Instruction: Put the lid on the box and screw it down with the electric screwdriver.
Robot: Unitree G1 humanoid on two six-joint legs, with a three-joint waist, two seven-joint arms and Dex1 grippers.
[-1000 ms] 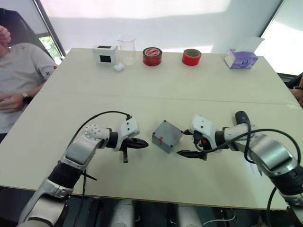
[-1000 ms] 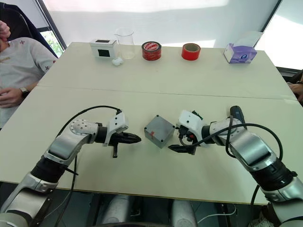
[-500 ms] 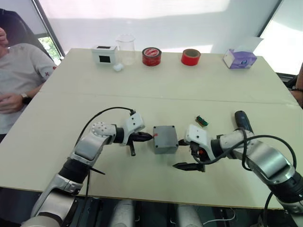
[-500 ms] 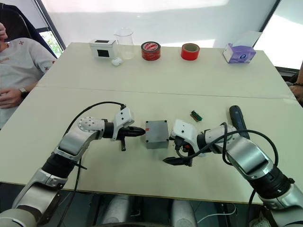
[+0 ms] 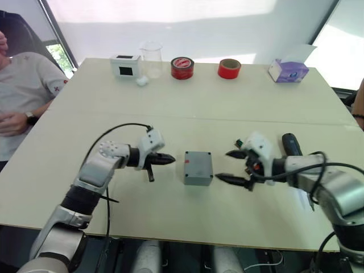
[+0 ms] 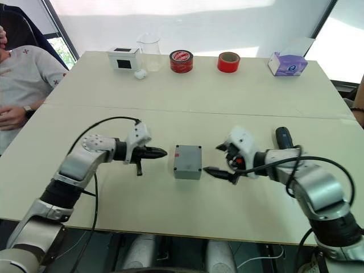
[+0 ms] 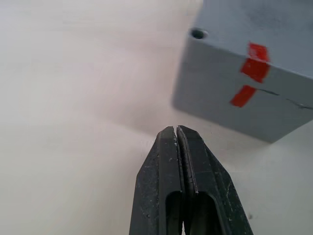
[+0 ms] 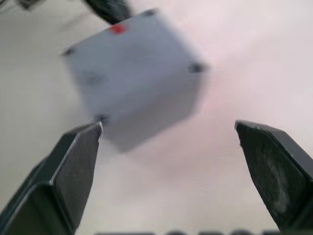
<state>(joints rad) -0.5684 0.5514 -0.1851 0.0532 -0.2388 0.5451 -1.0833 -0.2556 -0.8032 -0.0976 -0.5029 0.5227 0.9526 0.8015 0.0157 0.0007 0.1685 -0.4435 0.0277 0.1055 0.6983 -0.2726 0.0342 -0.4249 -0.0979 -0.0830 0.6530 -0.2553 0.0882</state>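
Left eye view shows the left tool (image 5: 169, 160) with its two black fingers pressed together, empty, pulled back a little from the box (image 5: 198, 168) since half a second ago, when its tip sat almost against the box's left side; a clear strip of bare surface (image 5: 170, 222) now lies between them; the left wrist view has the shut fingers (image 7: 181, 161) pointing at the box's (image 7: 254, 73) side wall with its two red marks, near it but not touching.

The box itself sits square-on between the two tools, closed top up, red mark on the side facing the left tool, much where it was half a second ago, though a second ago it lay turned at an angle.

To its right, the right tool (image 5: 234, 166) has its fingers spread wide apart, holding nothing; one finger points at the box's right side from just beside it, the other is raised farther back; earlier this tool was lower and nearer the front edge of the surface, beside the box's near right corner; the right wrist view shows the box (image 8: 132, 73) ahead of the spread fingers (image 8: 73, 166), beyond their tips and not between them.

Behind the right tool, just off its wrist, the electric screwdriver (image 5: 292, 144) lies flat on the surface, partly hidden by the arm.
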